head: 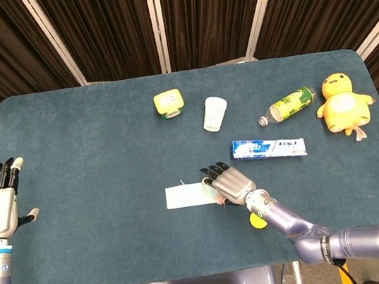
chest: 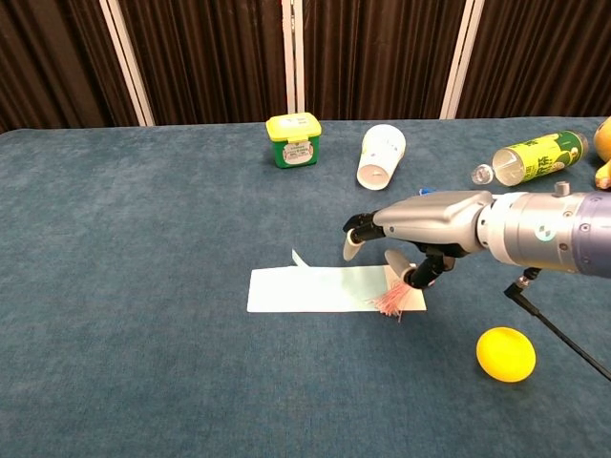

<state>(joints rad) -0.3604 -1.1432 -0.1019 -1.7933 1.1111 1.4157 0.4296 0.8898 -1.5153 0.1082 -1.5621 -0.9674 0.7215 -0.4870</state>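
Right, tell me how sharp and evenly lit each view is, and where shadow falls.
Head view: even light, no glare; the right hand over the white paper strip is sharp, and the curtains stay dark. Chest view: the right hand is slightly soft, throwing a faint shadow on the white paper strip; the yellow ball is crisp, with a shadow under it.

A big table [head: 93, 163] with a dark blue cloth holds everything. A flat white paper strip [head: 187, 196] lies right under the fingers [head: 212, 174] of the right hand [head: 229, 185]. Past the fingertips stand a small yellow tub [head: 168, 104] and a paper cup [head: 214, 113] on its side. A toothpaste box [head: 268, 148], a green bottle [head: 288, 106] and a yellow toy chick [head: 343, 105] lie off to the thumb's far side. A yellow ball [chest: 505, 354] sits near the wrist.
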